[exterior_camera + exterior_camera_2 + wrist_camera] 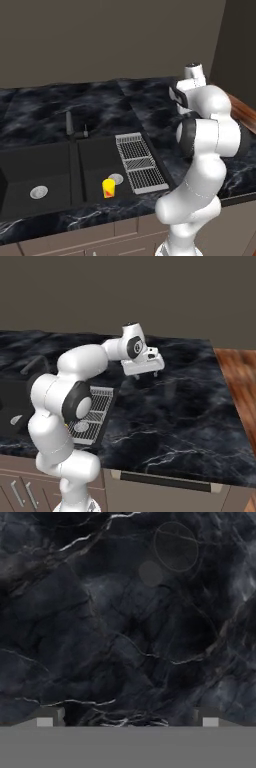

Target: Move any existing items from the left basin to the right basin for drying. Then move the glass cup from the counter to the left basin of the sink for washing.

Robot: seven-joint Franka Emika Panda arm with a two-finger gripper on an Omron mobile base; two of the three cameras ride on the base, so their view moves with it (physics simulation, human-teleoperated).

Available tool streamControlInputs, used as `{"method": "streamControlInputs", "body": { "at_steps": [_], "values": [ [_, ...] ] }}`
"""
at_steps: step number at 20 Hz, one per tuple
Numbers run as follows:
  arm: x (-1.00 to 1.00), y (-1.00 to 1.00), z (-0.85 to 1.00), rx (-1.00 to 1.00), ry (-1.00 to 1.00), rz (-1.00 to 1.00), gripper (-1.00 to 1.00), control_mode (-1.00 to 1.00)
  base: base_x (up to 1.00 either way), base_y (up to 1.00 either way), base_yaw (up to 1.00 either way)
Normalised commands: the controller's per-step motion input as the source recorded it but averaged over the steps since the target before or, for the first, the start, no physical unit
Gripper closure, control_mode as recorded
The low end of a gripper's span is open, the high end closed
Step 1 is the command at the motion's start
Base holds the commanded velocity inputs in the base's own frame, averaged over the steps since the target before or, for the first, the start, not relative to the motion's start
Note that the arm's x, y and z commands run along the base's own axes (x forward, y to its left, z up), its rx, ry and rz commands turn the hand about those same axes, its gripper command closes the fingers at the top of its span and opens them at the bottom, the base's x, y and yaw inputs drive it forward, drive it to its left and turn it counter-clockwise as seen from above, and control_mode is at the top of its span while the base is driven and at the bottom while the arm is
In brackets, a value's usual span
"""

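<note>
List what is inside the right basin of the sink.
In the right basin: a yellow cup standing beside the silver drain, and a grey wire rack along its right side. The floor beneath the rack is covered.

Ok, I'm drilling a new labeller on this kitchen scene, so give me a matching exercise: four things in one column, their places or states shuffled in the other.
Things:
1. yellow cup
2. wire rack
3. gripper
4. faucet

Places or states:
a. open, above the counter
b. at the back of the sink
c. in the right basin, by its drain
d. along the right basin's right side

Pairs: 1-c, 2-d, 3-a, 4-b.
</note>
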Motion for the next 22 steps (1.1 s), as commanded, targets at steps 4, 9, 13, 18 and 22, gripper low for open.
{"method": "streamControlInputs", "body": {
  "at_steps": [4,9,13,18,22],
  "values": [
    [0.26,-0.35,-0.45,-0.03,0.0,0.0,-1.0,-1.0,0.0,0.0,0.0],
    [0.48,-0.27,-0.31,-0.05,0.0,0.0,-1.0,-1.0,0.0,0.0,0.0],
    [0.58,-0.19,-0.26,-0.05,0.0,0.0,-1.0,-1.0,0.0,0.0,0.0],
    [0.38,-0.13,-0.08,-0.02,0.0,0.0,-1.0,-1.0,0.0,0.0,0.0],
    [0.41,-0.06,-0.07,-0.01,0.0,0.0,-1.0,-1.0,0.0,0.0,0.0]
  ]
}}
